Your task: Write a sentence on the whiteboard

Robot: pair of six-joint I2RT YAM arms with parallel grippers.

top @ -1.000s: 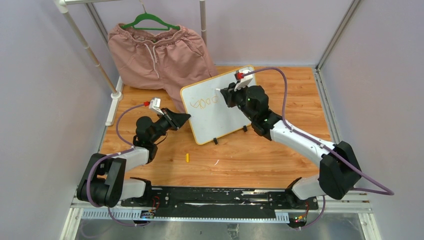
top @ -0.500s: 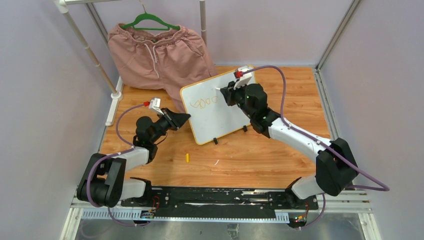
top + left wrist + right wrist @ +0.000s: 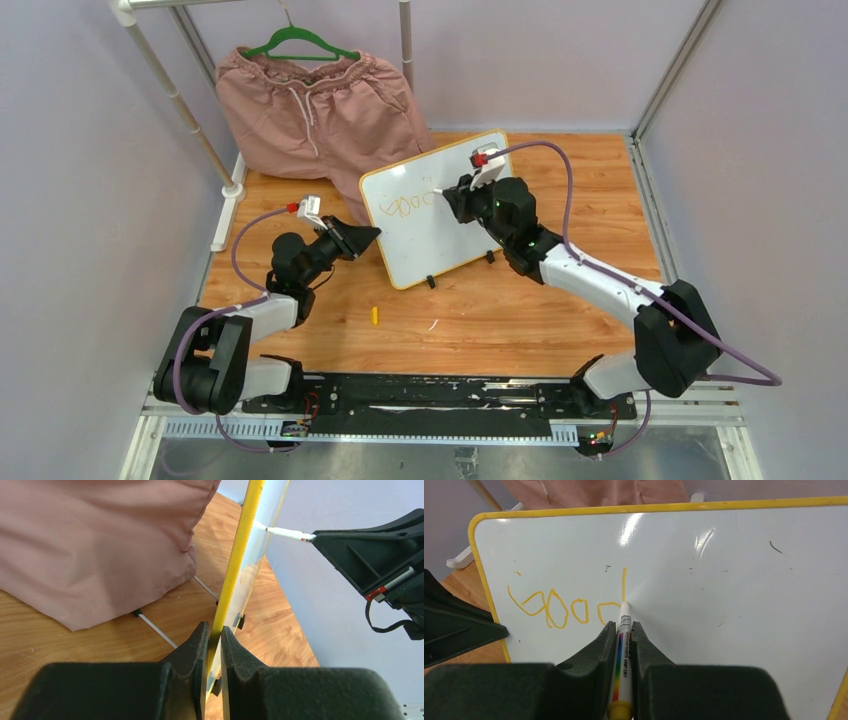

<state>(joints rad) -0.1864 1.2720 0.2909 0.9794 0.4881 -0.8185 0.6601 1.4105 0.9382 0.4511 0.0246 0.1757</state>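
The whiteboard [image 3: 430,240] stands tilted on the wooden table, its yellow frame [image 3: 237,555] edge-on in the left wrist view. My left gripper [image 3: 375,233] [image 3: 214,626] is shut on the frame's left edge. The right gripper [image 3: 447,195] [image 3: 623,623] is shut on a white marker [image 3: 623,645] with a rainbow stripe. Its tip [image 3: 624,605] touches the board partway down the upright of a "d". The sentence [image 3: 559,611] reads "good" in orange at the board's upper left.
Pink shorts [image 3: 315,105] hang on a green hanger from a white rack [image 3: 180,100] behind the board. A small yellow cap [image 3: 375,316] and a white scrap [image 3: 432,324] lie on the table in front. Two black clip feet [image 3: 431,282] prop the board.
The right gripper went up the board, then down with the marker, adding the upright stroke of the "d". The left arm and the board have not moved.
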